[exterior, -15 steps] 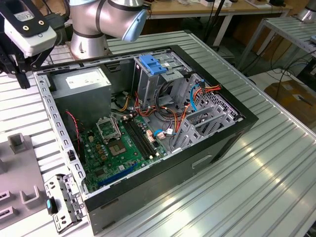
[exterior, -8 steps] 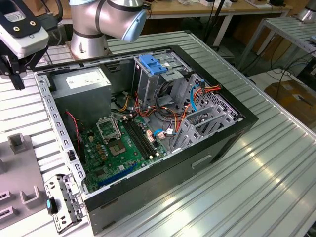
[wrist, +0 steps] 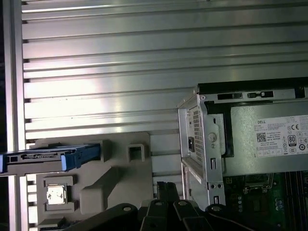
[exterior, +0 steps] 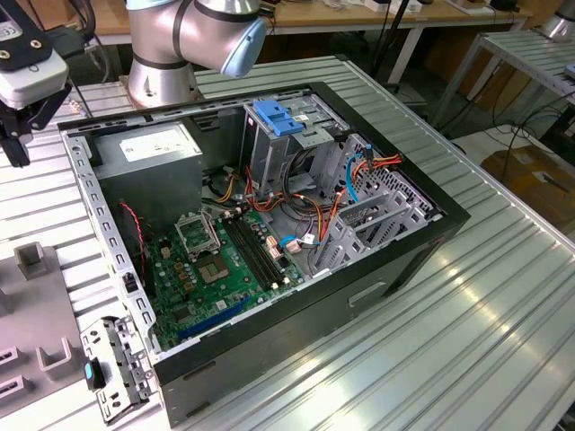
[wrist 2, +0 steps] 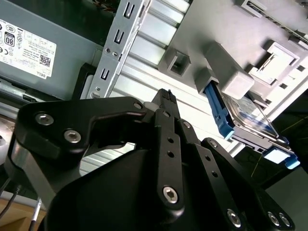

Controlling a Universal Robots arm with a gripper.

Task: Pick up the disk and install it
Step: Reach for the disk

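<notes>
One silver-black disk [wrist: 36, 157] with blue side rails sits slotted in a grey holder [wrist: 120, 171] on the table [wrist: 120, 72], beside the computer case [wrist: 211, 144]. My tool [wrist: 163, 186] hovers nearby, fingers together, holding nothing.

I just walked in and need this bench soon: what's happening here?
A robot arm is set to install the disk, a hard drive with blue side rails, in the open computer case. The disk sits in the grey holder on the table beside the case, not yet picked up. The gripper hangs over the table between holder and case, apart from the disk.
</notes>
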